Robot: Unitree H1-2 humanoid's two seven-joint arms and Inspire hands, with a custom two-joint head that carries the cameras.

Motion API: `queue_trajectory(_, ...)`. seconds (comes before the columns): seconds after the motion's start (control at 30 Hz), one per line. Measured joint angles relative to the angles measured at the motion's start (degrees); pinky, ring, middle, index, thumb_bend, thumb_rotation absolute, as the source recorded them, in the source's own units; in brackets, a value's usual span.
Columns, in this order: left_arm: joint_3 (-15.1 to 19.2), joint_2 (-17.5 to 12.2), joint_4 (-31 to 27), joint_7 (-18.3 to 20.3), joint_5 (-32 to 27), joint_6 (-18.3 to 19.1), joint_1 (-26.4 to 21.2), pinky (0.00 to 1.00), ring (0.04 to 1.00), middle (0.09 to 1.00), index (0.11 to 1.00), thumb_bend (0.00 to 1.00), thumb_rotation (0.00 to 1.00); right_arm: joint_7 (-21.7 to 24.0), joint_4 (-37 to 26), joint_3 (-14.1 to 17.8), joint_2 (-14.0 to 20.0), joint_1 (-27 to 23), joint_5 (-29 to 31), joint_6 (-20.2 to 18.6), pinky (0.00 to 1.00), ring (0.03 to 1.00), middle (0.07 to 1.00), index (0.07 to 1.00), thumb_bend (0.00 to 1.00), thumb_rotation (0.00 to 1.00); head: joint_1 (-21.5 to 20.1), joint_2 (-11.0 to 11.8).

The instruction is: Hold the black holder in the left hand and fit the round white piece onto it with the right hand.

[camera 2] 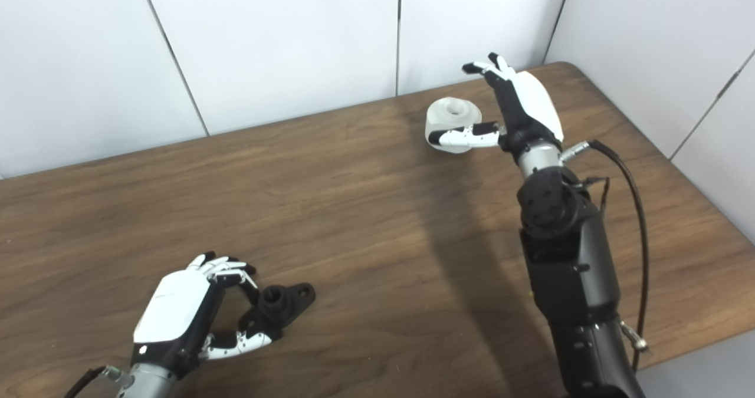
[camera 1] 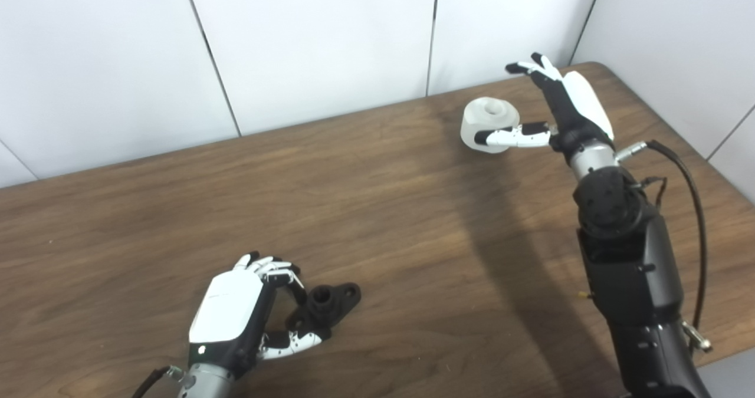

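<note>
The black holder [camera 1: 333, 301], a short tube on a flat flange with holes, lies on the wooden table [camera 1: 377, 209] near the front left. My left hand [camera 1: 236, 309] has its fingers and thumb curled round the holder's left end, which rests on the tabletop. The round white piece [camera 1: 489, 118], a thick disc with a hole in the middle, stands at the far right of the table. My right hand [camera 1: 569, 106] is just right of it and open. Its thumb lies across the piece's near side, while the fingers stretch out past it, apart from it.
White wall panels [camera 1: 324, 44] rise right behind the table's far edge and along its right side. The table's rounded far right corner [camera 1: 596, 68] is close to my right hand. A black cable [camera 1: 699, 209] loops beside the right forearm.
</note>
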State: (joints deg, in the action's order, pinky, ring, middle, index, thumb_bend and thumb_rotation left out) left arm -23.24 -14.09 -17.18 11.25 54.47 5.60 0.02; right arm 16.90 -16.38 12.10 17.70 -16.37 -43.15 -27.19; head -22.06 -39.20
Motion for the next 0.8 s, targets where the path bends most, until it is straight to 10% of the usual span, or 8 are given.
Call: queue_trajectory(0.8,0.25,0.05,0.75,-1.22,0.09,-0.83,0.25,0.93,0.844,0.749,0.486,0.52,0.05,3.72,20.60,-4.31,6.79,-9.73,-7.74,0.00,1.00,1.000,1.000,0.816,0.96,0.31,-0.26,0.35)
